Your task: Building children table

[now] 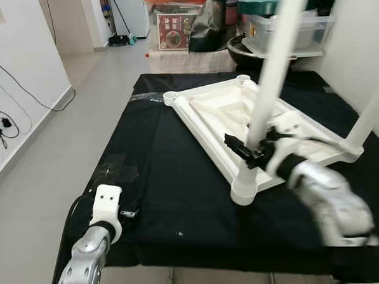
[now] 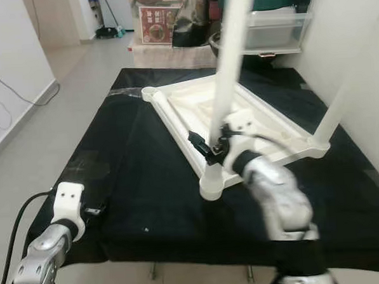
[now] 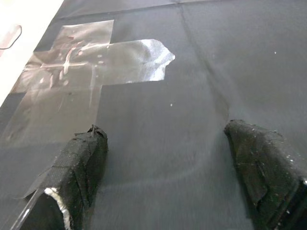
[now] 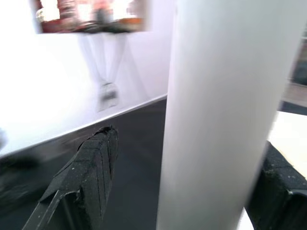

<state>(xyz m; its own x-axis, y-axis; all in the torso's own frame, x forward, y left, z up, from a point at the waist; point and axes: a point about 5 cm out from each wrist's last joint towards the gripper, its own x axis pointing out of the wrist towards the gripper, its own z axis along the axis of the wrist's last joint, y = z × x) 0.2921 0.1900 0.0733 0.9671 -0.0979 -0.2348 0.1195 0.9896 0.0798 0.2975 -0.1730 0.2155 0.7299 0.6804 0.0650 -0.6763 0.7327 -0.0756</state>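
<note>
The white tabletop [image 1: 239,114] lay upside down on the black cloth [image 1: 179,181] that covered the work surface, toward my right side. One white leg [image 1: 271,68] stood upright in the near corner socket [image 1: 245,189], and my right gripper [image 1: 248,148] was at its lower part, just above that socket. In the right wrist view the leg stood between my two black fingers [image 4: 88,172], one on either side; whether they actually pressed it I could not tell. A second leg [image 1: 369,116] rose from the corner at the far right. My left gripper [image 3: 172,182] hung low over the near left edge of the cloth, well apart from the tabletop, fingers spread wide with nothing between them, just beside a patch of clear tape [image 3: 86,67].
</note>
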